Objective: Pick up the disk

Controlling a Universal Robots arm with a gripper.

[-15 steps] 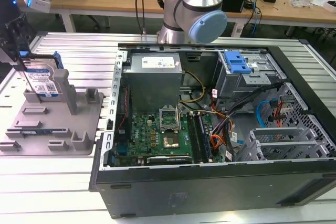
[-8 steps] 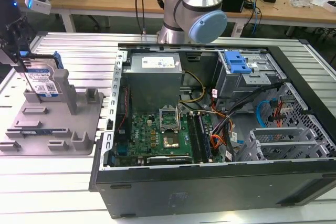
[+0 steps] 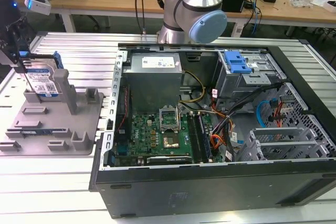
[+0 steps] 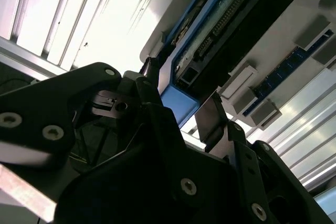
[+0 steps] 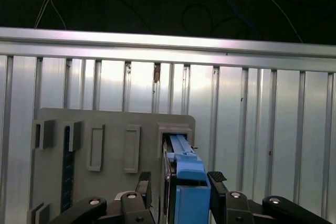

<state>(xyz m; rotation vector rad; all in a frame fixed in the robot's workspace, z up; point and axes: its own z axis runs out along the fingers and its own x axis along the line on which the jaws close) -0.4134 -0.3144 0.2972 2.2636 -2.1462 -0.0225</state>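
While the disk (image 3: 44, 84) stands on edge in a slot of the grey fixture plate (image 3: 58, 129), near the desk's (image 3: 47, 187) edge at the exterior view's left, the gripper (image 3: 20, 64) hangs over its top; in the first wrist view the fingers (image 5: 145, 181) flank its blue rail, narrowly apart, a slit showing beside one; the open computer case (image 3: 210, 129) sits well apart, mid-desk.
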